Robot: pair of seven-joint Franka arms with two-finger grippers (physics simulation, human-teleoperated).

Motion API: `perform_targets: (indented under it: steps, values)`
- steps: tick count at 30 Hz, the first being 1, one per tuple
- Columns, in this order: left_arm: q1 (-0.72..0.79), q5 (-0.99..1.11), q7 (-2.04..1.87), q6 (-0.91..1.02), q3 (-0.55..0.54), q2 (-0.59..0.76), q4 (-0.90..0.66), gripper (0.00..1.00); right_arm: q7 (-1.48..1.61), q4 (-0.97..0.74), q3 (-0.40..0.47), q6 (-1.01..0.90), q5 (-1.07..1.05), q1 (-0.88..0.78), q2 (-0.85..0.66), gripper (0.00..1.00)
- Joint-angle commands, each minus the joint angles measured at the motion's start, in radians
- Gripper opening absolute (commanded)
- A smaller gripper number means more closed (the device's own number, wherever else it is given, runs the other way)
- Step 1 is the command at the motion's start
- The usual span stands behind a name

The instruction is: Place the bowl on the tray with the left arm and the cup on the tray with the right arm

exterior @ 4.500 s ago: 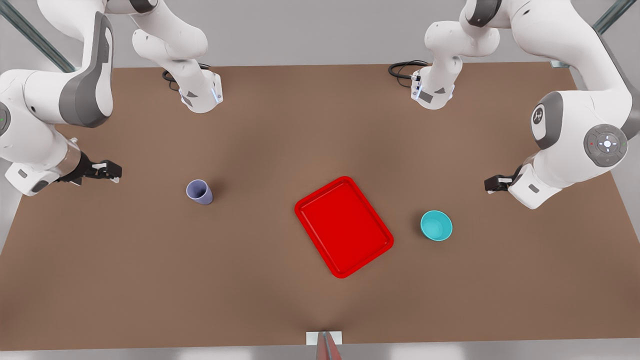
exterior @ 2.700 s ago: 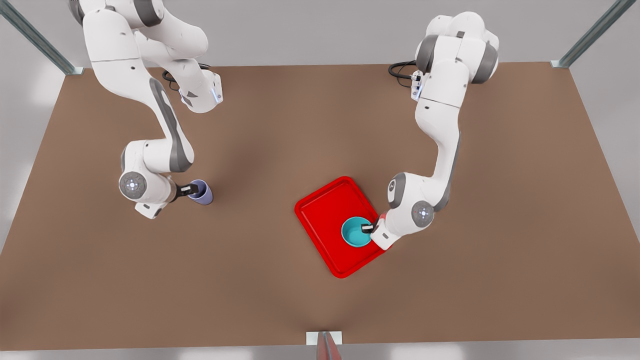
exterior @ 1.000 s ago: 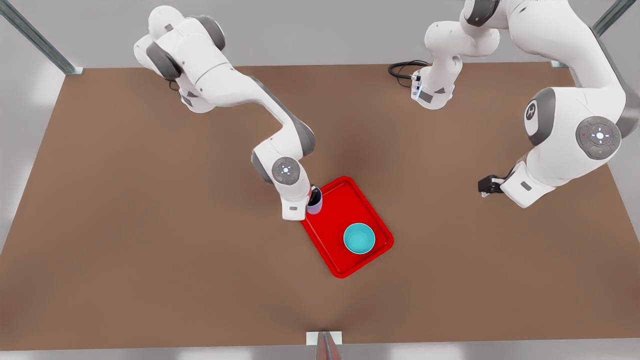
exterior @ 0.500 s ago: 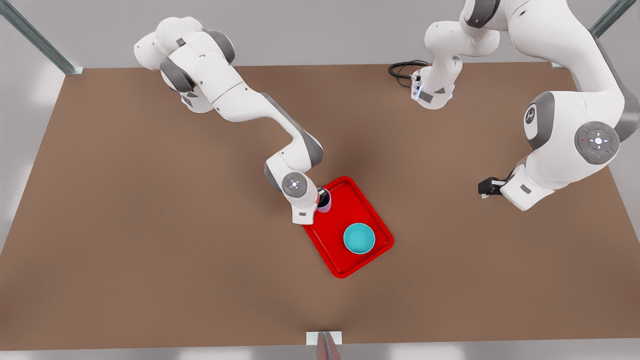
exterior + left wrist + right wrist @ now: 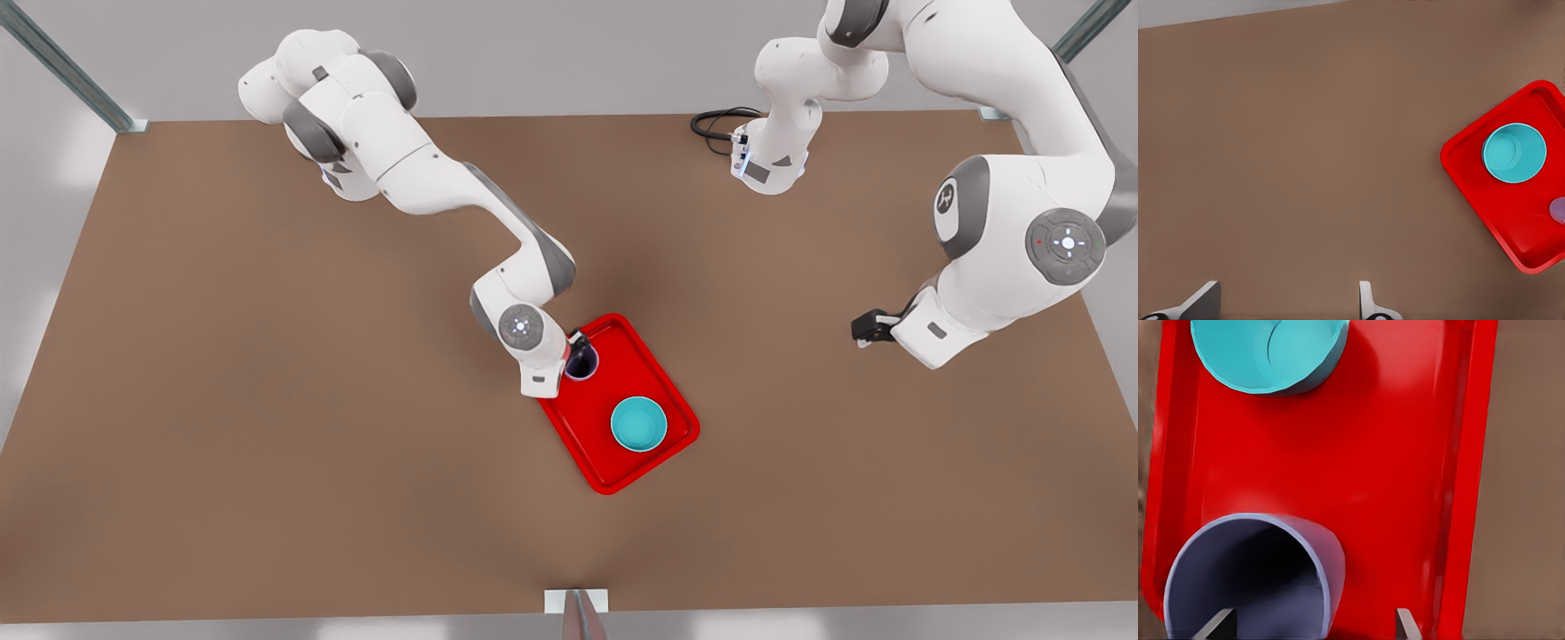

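Cup (image 5: 1558,210) cut off by edge

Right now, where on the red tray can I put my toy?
Bare spots on the tray: the strip between the cup and the bowl, and the corner below the bowl in the front view. By the cup it's crowded; the open right gripper hangs there. The left gripper waits over the table at the front view's right.
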State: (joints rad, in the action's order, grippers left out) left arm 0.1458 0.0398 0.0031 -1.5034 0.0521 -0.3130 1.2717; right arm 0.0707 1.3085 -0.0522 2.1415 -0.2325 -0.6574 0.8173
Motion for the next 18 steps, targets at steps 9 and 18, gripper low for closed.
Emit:
perform_targets:
  steps: [9,18]
  values:
    - [0.000,0.000,-0.002,0.006,-0.002,0.002,-0.006,1.00,-0.009,0.063,0.351,-0.743,0.235,0.245,-0.549,1.00]
    - [0.000,0.002,-0.002,0.011,-0.002,0.002,-0.006,1.00,0.001,0.075,0.390,-0.749,0.252,0.308,-0.695,1.00]
